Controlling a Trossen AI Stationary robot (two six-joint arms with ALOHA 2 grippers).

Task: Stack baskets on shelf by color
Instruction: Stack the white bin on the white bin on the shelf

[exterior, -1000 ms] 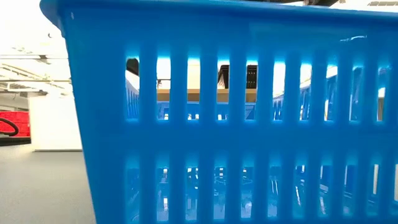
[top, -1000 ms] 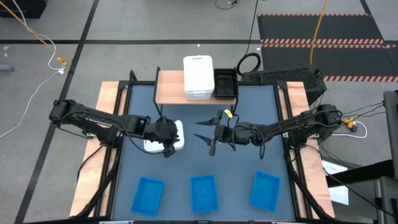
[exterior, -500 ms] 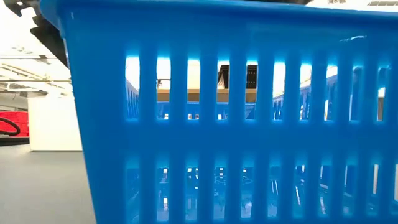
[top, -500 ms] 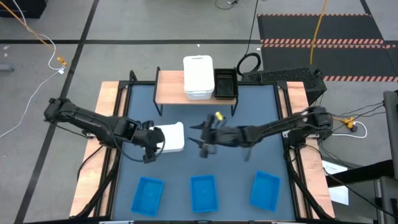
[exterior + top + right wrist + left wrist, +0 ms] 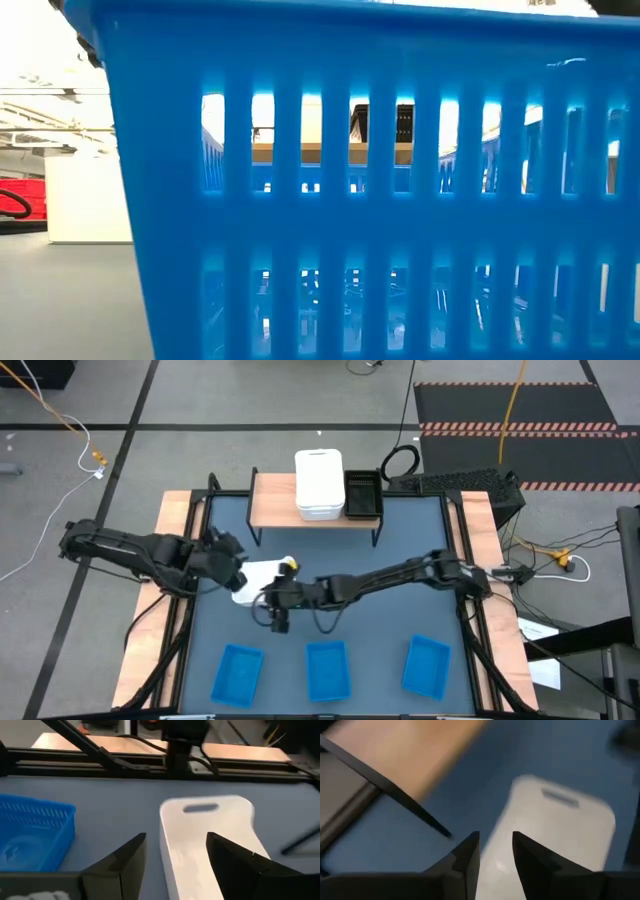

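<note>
Blue baskets: three stand in a row along the near edge of the dark-blue tabletop (image 5: 420, 560): left blue basket (image 5: 237, 673), middle blue basket (image 5: 328, 669), right blue basket (image 5: 426, 665). All sit upright, apart from one another. The middle one fills the low view with its slotted wall.

Right gripper (image 5: 279, 616): reaches across the table to left of centre, just beyond the blue row. In the right wrist view its two fingers (image 5: 122, 857) stand spread wide on either side of the near wall of the loose white basket (image 5: 210, 840). No clamping on the wall is visible; jaws are apart.

Loose white basket: lies on the tabletop left of centre, between the two grippers, partly covered by the arms in the high view (image 5: 262, 573). Handle slot shows in its far wall in the right wrist view.

Left gripper (image 5: 232, 565): sits at the left side of the loose white basket. In the left wrist view its fingers (image 5: 465, 862) stand with a narrow gap over the white basket's rim. Whether they pinch the rim cannot be told.

Shelf (image 5: 275, 500): light-wood board at the far edge of the table. Left part bare.

White stack (image 5: 319, 484): upright white baskets on the shelf's middle.

Black basket (image 5: 362, 494): on the shelf, touching the right side of the white stack.
</note>
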